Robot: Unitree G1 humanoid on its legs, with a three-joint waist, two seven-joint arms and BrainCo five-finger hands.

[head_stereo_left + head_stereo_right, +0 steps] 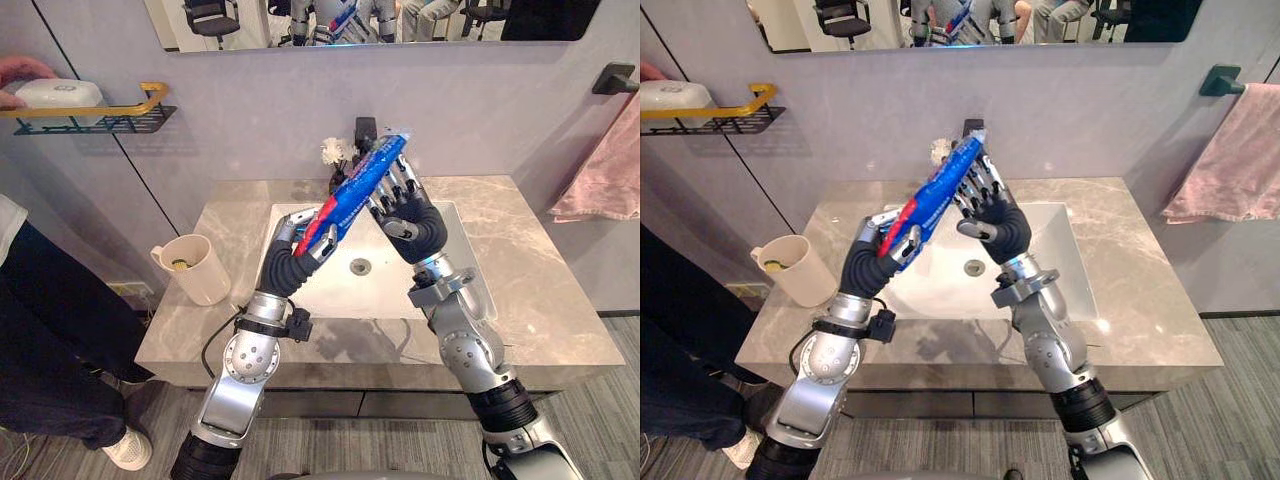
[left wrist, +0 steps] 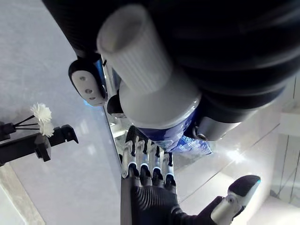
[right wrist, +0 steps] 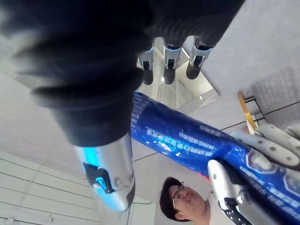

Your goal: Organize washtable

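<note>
Left eye view showed a blue toothpaste tube held slantwise in the air above the white sink of the marble washtable. The left hand had its fingers curled round the tube's lower, red-marked end. The right hand stood with straight fingers held just clear of the upper part and the thumb apart. A cream cup stood on the table left of the sink, and a black tap rose behind it. On a wall shelf with a yellow rail lay a white soap box, with a person's hand on it. Right eye view showed a pink towel hanging by the wall, to the table's right. Left wrist view showed the tube's white cap close up and, past it, the right hand's fingers stretched out. Right wrist view showed the tube crossing under those released fingertips, with the left hand's fingers clasped on it.
</note>
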